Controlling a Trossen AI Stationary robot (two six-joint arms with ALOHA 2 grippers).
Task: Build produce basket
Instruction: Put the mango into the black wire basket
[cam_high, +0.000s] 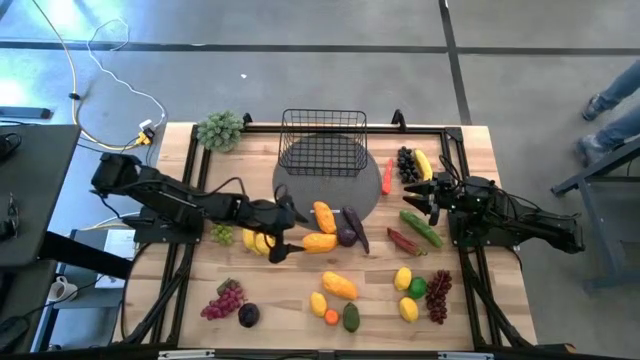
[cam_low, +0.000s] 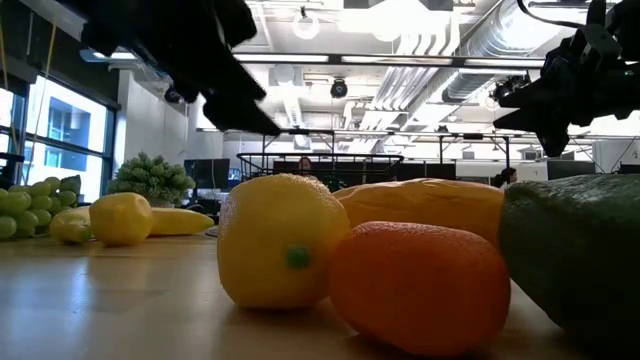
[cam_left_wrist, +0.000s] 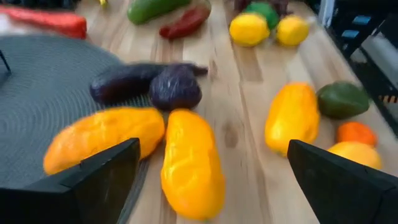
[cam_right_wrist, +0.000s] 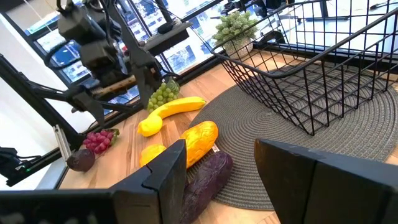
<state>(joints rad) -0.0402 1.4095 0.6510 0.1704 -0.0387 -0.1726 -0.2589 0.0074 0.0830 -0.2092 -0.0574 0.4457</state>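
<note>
Black wire-mesh rectangular basket (cam_high: 322, 142) sits on the round grey woven mat (cam_high: 368, 190), well beyond the left pincer (cam_high: 287, 236), whose fingers gape wide and empty above two orange toy mangoes (cam_left_wrist: 189, 162). Right pincer (cam_high: 424, 192) hovers partly open, empty, just beside a green toy cucumber (cam_high: 421, 227).

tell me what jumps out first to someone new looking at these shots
Bright toy produce lies scattered over the wooden table, while the black wire basket on the round grey mat at the far edge holds nothing. The left gripper hangs wide open over two orange mangoes beside the mat.
</note>
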